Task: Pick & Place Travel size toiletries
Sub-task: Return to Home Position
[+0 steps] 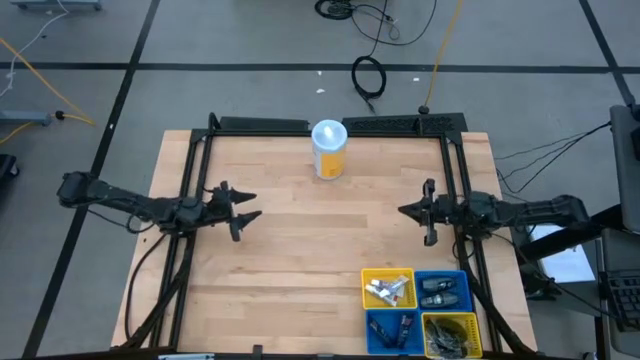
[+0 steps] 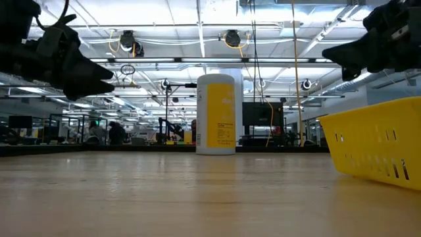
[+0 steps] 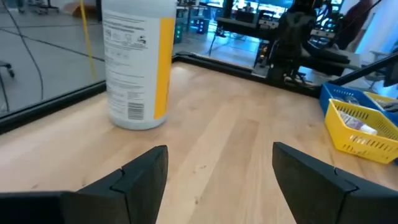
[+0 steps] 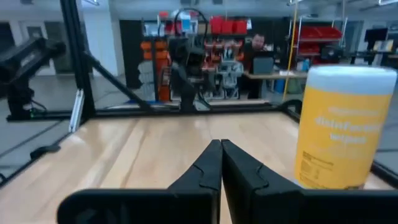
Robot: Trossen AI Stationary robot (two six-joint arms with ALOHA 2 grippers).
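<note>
The travel size toiletries lie in four small bins at the table's near right: white tubes (image 1: pixel 388 290) in a yellow bin, dark bottles (image 1: pixel 440 292) in a blue bin, dark sachets (image 1: pixel 396 327) in another blue bin, and grey items (image 1: pixel 450 336) in a second yellow bin. My left gripper (image 1: pixel 250 206) hovers over the table's left side, open and empty; its wrist view shows the fingers wide apart (image 3: pixel 217 168). My right gripper (image 1: pixel 404 210) hovers over the right side, shut and empty (image 4: pixel 221 155), on the far side of the bins.
A tall yellow-and-white canister (image 1: pixel 329 148) with a white lid stands upright at the far middle of the table. A dark frame (image 1: pixel 200 150) runs along the table's left, far and right edges. Bare wood lies between the two grippers. The low view shows a yellow bin wall (image 2: pixel 375 145).
</note>
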